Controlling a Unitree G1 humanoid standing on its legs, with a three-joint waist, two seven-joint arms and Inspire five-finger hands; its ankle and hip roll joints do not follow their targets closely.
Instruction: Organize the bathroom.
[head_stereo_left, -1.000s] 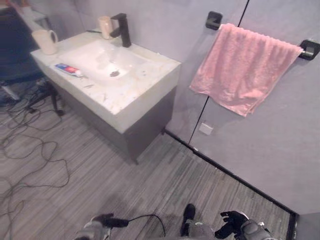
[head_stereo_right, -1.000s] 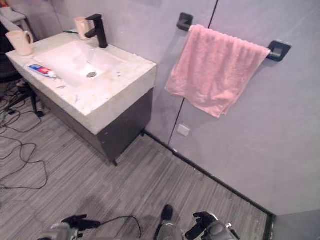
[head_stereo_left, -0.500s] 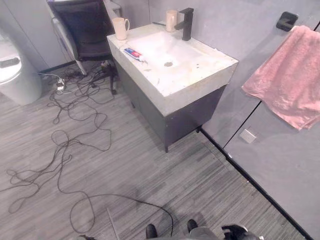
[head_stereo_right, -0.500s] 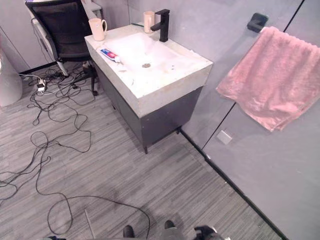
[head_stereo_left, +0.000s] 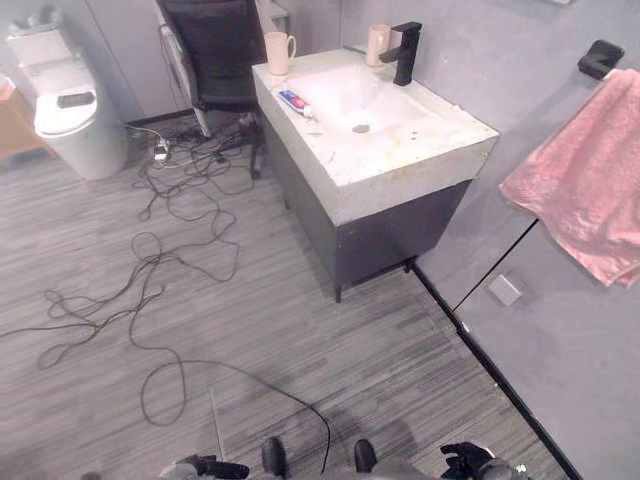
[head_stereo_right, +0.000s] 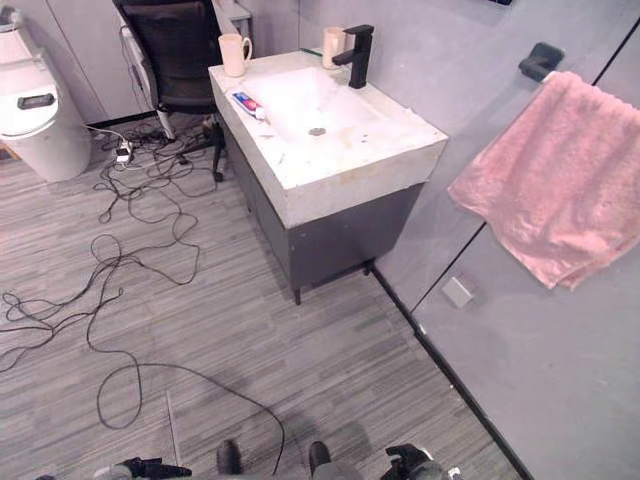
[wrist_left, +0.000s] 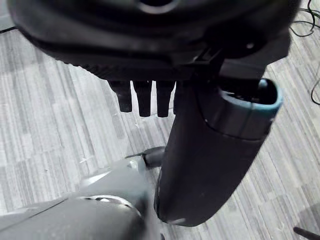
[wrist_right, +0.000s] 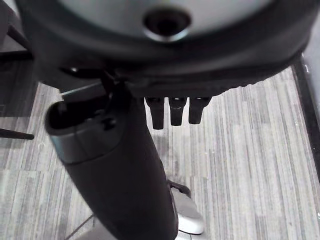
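Towel (head_stereo_left: 585, 190) hangs on the wall rail, well apart from both empty hands, left (wrist_left: 145, 97) and right (wrist_right: 172, 110), fingers relaxed above the floor (head_stereo_left: 250, 300); toothpaste (head_stereo_left: 296, 101) lies on the sink (head_stereo_left: 400, 165) in front of the left mug.

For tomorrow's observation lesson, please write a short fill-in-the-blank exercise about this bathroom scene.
1. The towel hanging from the wall bar is ____.
2. The toothpaste tube lies on the vanity beside the ____.
3. The faucet is coloured ____.
4. Loose cables lie on the ____.

Missing words: pink; basin; black; floor
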